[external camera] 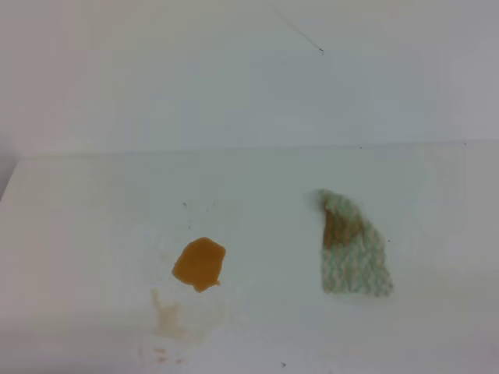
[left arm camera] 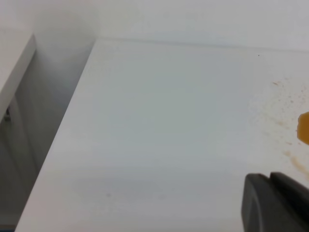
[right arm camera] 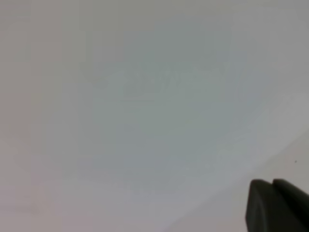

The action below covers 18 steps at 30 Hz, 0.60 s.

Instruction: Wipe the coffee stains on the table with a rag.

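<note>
A: Where do the coffee stains (external camera: 199,264) lie on the white surface (external camera: 78,234)?

B: In the high view an orange-brown blot sits at about 7 o'clock from the centre of the picture. Paler tan smears trail from it toward 7 o'clock, and faint specks lie off at its 12 o'clock.

A: And the rag (external camera: 353,248)?

B: It lies flat on the surface at about 4 o'clock from centre, well apart from the blot, at the blot's 3 o'clock. It is pale green and white, with a brown patch near its upper, narrower end.

A: The fingers?

B: Neither arm appears in the high view. The left fingers (left arm camera: 275,202) show only as a dark corner, so I cannot tell their state. The right fingers (right arm camera: 277,205) are closed, with nothing seen between them.
</note>
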Each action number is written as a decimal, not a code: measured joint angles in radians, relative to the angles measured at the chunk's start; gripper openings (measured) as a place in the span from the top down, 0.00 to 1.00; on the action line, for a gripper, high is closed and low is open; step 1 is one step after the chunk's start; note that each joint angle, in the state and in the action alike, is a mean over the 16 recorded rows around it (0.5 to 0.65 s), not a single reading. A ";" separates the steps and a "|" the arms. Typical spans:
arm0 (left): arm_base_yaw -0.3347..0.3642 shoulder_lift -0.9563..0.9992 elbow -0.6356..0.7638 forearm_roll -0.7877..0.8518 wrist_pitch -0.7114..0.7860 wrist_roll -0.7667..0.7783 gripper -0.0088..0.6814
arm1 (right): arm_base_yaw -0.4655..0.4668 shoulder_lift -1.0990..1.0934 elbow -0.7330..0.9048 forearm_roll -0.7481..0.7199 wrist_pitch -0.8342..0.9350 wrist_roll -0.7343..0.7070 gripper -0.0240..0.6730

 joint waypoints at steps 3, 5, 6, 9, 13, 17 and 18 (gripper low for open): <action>0.000 0.000 0.000 0.000 0.000 0.000 0.99 | 0.000 0.007 -0.036 -0.030 0.030 -0.090 0.97; 0.000 0.000 0.000 0.000 0.000 0.000 0.99 | 0.000 0.021 -0.067 -0.050 0.052 -0.149 0.97; 0.000 0.000 0.000 0.000 0.000 0.000 0.99 | 0.001 0.033 -0.084 -0.059 0.063 -0.180 0.97; 0.000 0.000 0.000 0.000 0.000 0.000 0.99 | 0.005 0.078 -0.139 -0.081 0.102 -0.273 0.97; 0.000 0.002 -0.002 0.000 0.001 0.000 0.99 | 0.025 0.172 -0.222 -0.082 0.149 -0.380 0.97; 0.000 0.000 0.000 0.000 0.000 0.000 0.99 | 0.066 0.301 -0.305 -0.070 0.190 -0.458 0.97; 0.000 -0.002 0.002 0.000 -0.001 0.000 0.99 | 0.080 0.337 -0.327 -0.061 0.202 -0.474 0.97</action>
